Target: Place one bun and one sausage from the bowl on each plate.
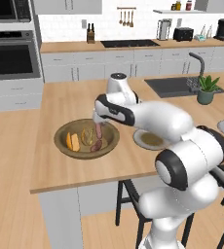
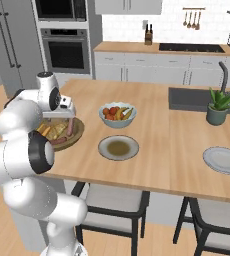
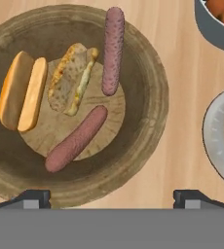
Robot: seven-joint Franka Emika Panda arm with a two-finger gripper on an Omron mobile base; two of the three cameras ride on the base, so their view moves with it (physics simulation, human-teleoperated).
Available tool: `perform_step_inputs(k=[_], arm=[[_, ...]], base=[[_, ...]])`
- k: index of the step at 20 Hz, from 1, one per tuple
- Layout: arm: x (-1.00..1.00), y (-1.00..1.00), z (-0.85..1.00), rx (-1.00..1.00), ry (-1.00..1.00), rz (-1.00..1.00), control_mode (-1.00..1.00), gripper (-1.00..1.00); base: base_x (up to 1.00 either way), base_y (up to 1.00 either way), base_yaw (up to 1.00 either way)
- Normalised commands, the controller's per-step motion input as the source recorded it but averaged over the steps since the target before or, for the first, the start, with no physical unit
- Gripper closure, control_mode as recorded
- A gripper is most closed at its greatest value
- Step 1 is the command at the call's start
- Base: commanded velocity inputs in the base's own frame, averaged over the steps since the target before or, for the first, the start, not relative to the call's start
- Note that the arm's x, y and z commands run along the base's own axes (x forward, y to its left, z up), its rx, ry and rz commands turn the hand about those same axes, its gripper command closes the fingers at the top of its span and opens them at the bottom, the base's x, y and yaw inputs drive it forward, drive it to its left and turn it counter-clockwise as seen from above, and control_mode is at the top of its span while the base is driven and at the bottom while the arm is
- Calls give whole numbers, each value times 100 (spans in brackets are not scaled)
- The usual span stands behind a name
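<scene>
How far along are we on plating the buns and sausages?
Nothing is plated yet. The bowl holds both buns and both sausages. The open gripper hovers over it, empty. The near plate and far plate each need a bun and sausage.

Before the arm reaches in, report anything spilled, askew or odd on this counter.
Nothing looks spilled or broken. One long reddish-brown sausage lies up the sloping side of the wide brown wooden bowl, its far end close to the rim, so it sits askew rather than flat on the bottom.
</scene>
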Motion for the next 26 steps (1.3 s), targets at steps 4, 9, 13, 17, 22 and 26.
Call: perform_step_inputs(k=[4,9,13,17,22,26], arm=[[23,0,-34,0,-2,0,-100,-100],[22,3,-21,0,-8,0,-100,-100],[22,0,-32,0,-10,0,-100,-100],[0,0,-34,0,-13,0,-100,-100],[15,9,-17,0,-7,0,-100,-100],[18,8,-7,0,-5,-1,-100,-100]], base=[[0,0,0],[0,0,0],[0,0,0],[0,0,0],[0,0,0],[0,0,0]])
